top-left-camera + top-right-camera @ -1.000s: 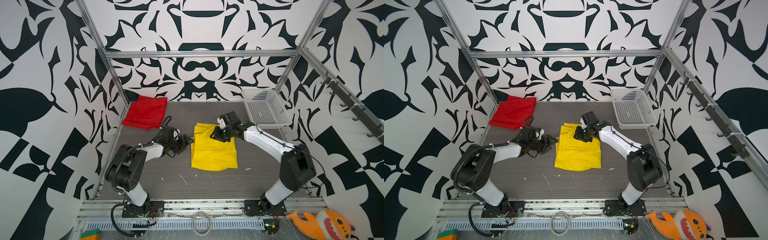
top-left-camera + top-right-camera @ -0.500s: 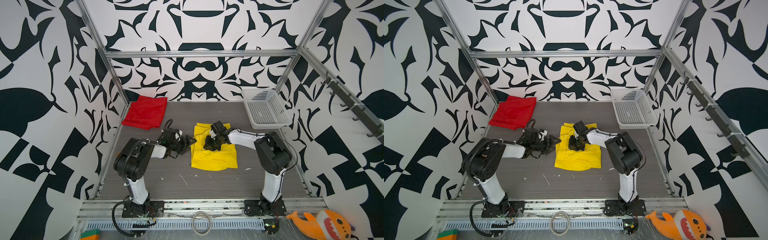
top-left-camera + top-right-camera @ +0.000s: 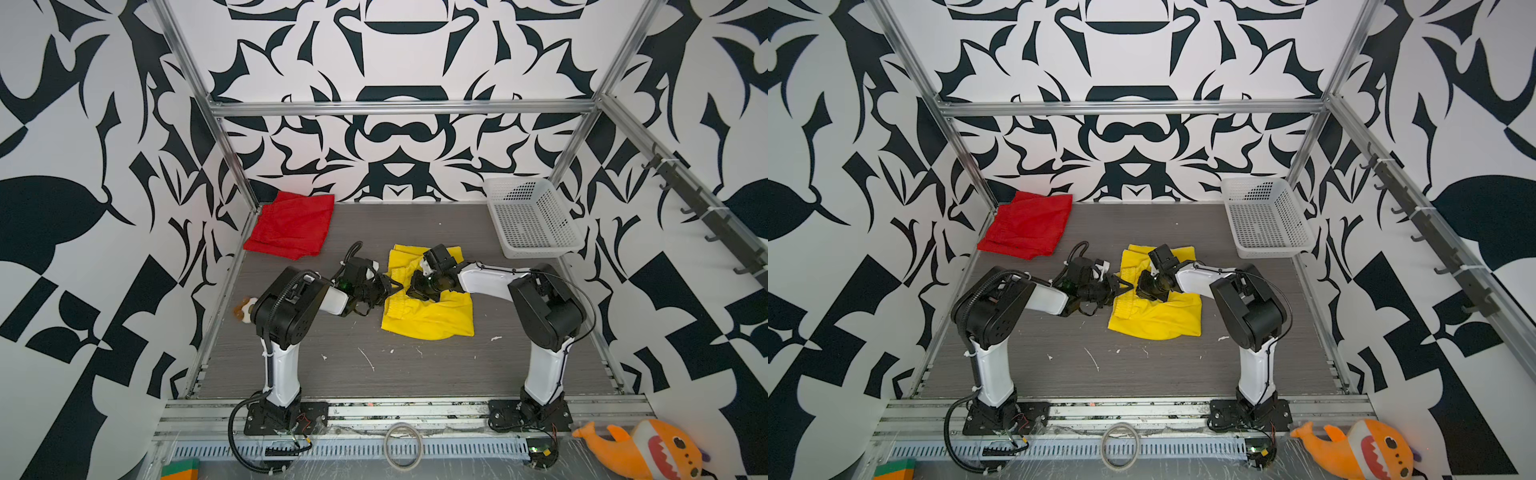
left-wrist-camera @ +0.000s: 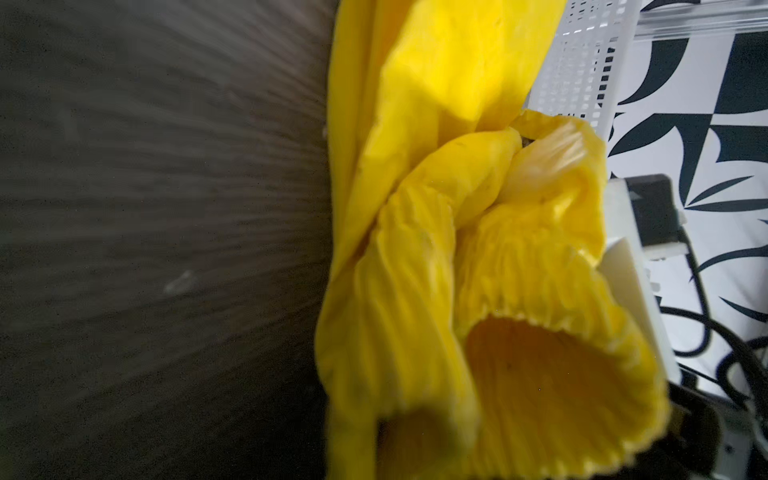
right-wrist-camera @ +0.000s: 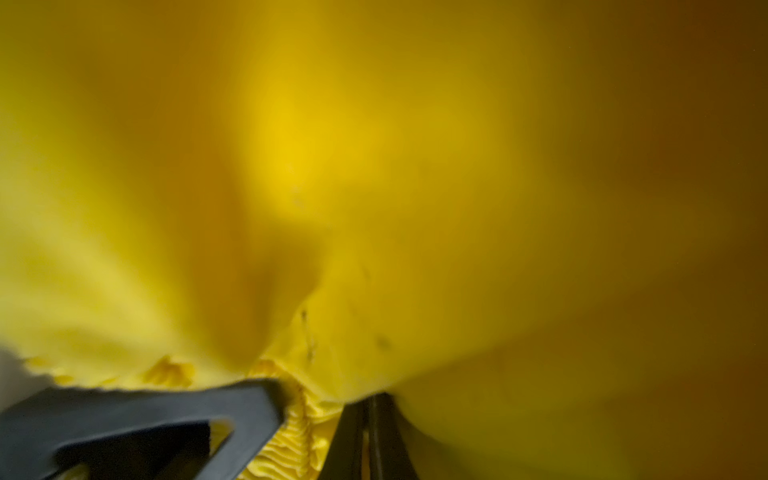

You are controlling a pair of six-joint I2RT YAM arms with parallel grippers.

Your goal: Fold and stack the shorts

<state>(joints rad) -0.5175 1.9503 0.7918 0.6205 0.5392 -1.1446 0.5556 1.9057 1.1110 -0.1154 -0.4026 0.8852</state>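
Observation:
The yellow shorts (image 3: 432, 316) (image 3: 1158, 318) lie folded in the middle of the table, with their gathered waistband on the left side lifted. My right gripper (image 3: 419, 286) (image 5: 311, 407) reaches across the cloth, and its black fingers (image 5: 166, 415) are shut on the ruffled waistband. My left gripper (image 3: 390, 286) (image 3: 1121, 286) is at the same waistband edge. Yellow fabric (image 4: 478, 270) fills much of its wrist view. The red shorts (image 3: 293, 226) (image 3: 1027, 226) lie folded in the back left corner, away from both grippers.
A white perforated basket (image 3: 532, 220) (image 4: 582, 62) stands at the back right. An orange plush shark (image 3: 648, 451) lies outside the front rail at the right. A small tan object (image 3: 245, 309) sits by the left wall. Metal frame posts edge the grey table (image 3: 415, 374).
My right gripper has swung from the back of the yellow shorts forward and left onto the waistband and closed. My left gripper has edged right to the cloth, and its jaws have narrowed.

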